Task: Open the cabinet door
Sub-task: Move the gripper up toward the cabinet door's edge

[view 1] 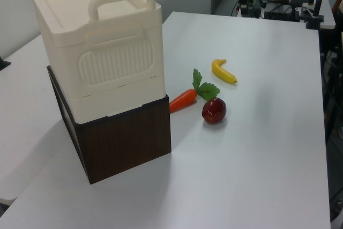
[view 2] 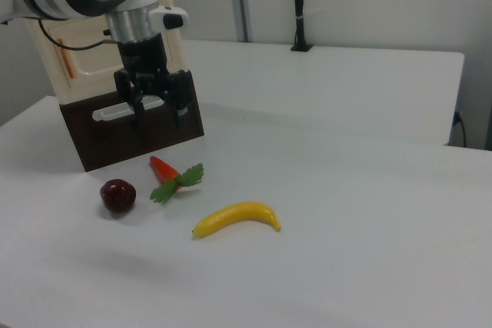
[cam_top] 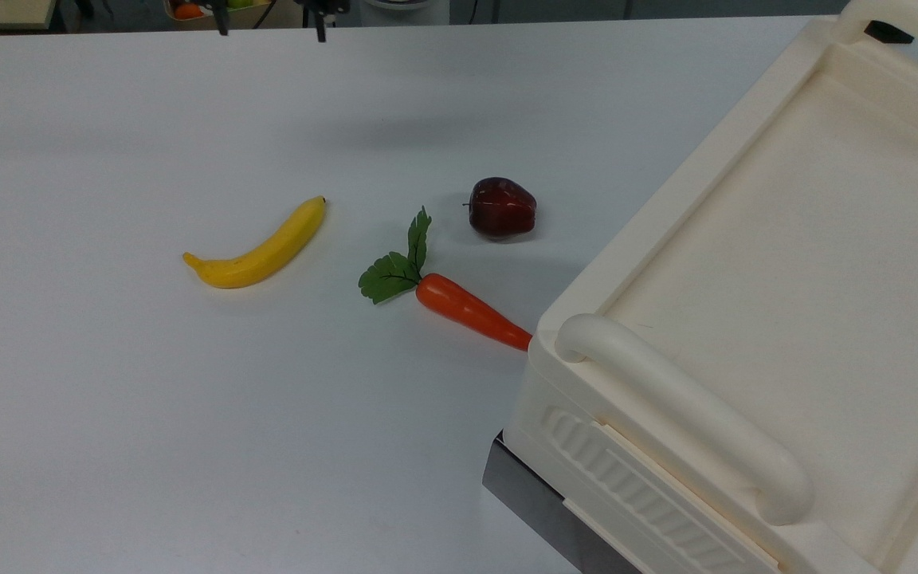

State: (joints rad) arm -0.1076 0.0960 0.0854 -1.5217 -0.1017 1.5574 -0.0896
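The cabinet (view 1: 102,52) is seen in the left view as a cream box on a dark wood-grain base (view 1: 123,143), at the left view's left of the white table (view 1: 257,148). Its door (view 2: 81,63) (with a copper-coloured strip handle (view 2: 68,59)) is visible in the right view, shut flat against the cabinet's face. There the gripper (view 2: 159,117) is seen hanging in front of the base, fingers spread apart with nothing between them. In the top view the banana (cam_top: 260,247), carrot (cam_top: 471,311) and apple (cam_top: 502,207) are laid out near the cabinet's corner, the carrot's tip touching it.
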